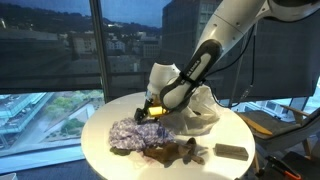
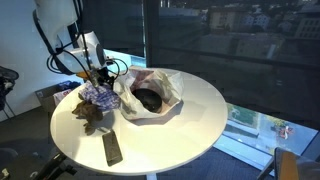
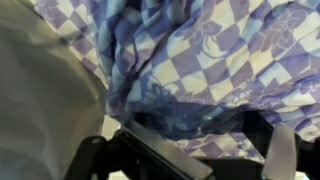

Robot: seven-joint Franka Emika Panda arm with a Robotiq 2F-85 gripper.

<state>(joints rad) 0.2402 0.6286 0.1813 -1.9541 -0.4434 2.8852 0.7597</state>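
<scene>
The checkered purple cloth lies bunched on the round tabletop, left of centre in an exterior view, beside a white bag and a brown crumpled thing. The hand sits at its upper edge, fingers spread, with cloth between them. The cloth looks light, limp and unbreakable; a raised fold would likely give the surest pinch.

- White arm of smooth, rounded links; glossy shell.
- Black section toward the wrist, then a white block.
- Dark gripper, with a small yellow mark just above.
- Thin black cables beside the arm.
- Black, straight-edged fingers in wrist view, blurred.
</scene>
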